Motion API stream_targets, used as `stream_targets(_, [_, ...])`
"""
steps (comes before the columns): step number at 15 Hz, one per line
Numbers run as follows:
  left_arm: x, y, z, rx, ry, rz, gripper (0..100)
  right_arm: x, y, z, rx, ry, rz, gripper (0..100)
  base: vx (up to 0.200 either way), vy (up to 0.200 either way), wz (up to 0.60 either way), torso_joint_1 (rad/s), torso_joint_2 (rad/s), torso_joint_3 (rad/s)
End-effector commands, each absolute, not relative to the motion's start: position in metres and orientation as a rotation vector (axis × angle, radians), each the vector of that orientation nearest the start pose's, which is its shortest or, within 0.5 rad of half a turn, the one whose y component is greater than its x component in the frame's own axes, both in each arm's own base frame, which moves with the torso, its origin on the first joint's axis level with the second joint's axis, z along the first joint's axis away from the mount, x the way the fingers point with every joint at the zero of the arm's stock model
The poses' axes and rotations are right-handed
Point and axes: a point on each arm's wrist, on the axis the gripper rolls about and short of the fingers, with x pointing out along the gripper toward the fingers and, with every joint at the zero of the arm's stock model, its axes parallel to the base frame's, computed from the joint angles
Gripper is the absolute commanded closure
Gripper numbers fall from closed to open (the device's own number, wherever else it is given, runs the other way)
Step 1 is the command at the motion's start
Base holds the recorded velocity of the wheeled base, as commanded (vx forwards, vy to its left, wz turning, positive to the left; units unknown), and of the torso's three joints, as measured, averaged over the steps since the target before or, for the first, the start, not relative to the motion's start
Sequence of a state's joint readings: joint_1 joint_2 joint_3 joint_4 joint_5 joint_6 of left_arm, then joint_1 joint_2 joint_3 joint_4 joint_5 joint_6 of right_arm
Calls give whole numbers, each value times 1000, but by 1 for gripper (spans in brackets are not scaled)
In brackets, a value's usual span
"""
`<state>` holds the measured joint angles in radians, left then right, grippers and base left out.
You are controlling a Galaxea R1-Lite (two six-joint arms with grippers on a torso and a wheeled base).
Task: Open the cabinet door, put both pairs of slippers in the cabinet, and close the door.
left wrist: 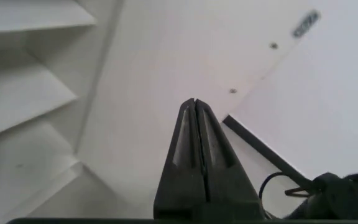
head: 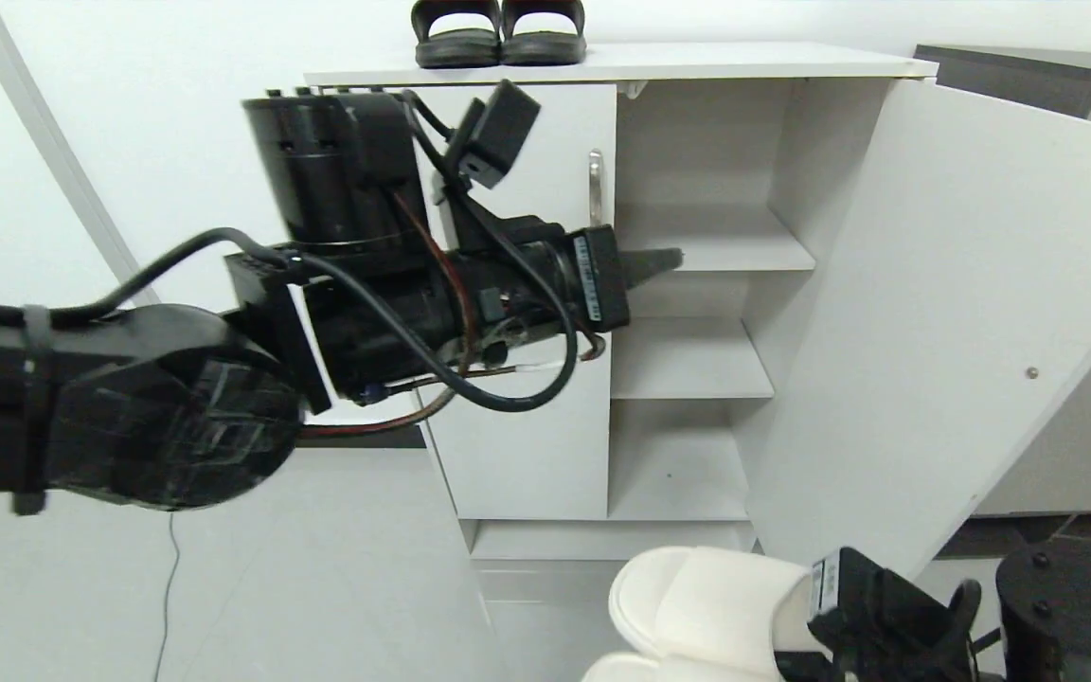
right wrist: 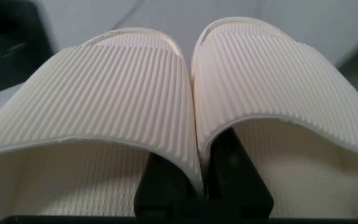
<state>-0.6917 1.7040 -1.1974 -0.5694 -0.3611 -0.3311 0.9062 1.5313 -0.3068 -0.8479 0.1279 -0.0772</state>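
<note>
We can read no text, number or sign anywhere. A narrow white label (head: 584, 275) runs down the body of the left gripper (head: 670, 257), but its print is too small for us to make out. A second label (head: 824, 583) sits on the housing of the right gripper (right wrist: 204, 177), beside the white slippers (head: 697, 606), equally unreadable. In the left wrist view a dark sticker (left wrist: 306, 23) shows near the far edge of the open cabinet door (left wrist: 166, 62), blurred; we cannot tell what it stands on.

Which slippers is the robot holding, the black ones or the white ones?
The white pair, clamped in the right gripper; the black pair sits atop the cabinet.
</note>
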Motion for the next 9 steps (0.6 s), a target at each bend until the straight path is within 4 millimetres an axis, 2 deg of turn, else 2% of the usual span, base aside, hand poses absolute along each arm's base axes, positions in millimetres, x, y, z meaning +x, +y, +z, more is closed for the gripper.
stream_targets(1, [233,-170,308,-319,43,-945,100,147,177,122,-189,346,912,100,0,0,0,0,0,0])
stream_targets(4, [181,-107,337,-304,31,-601,100,187,201,138,-106,283,578,100,0,0,0,0,0,0])
stream_targets(5, [166,-95,339,-273,36,-532,100,197,203,140,-97,274,507,100,0,0,0,0,0,0])
stream_targets(6, [136,-72,339,-205,25,-407,100,216,202,137,-95,277,361,100,0,0,0,0,0,0])
stream_targets(7, [118,-61,338,-178,6,-359,100,224,200,136,-93,278,305,100,0,0,0,0,0,0])
stream_targets(9, [68,-27,318,-91,-47,-129,100,246,196,139,-69,260,194,100,0,0,0,0,0,0])
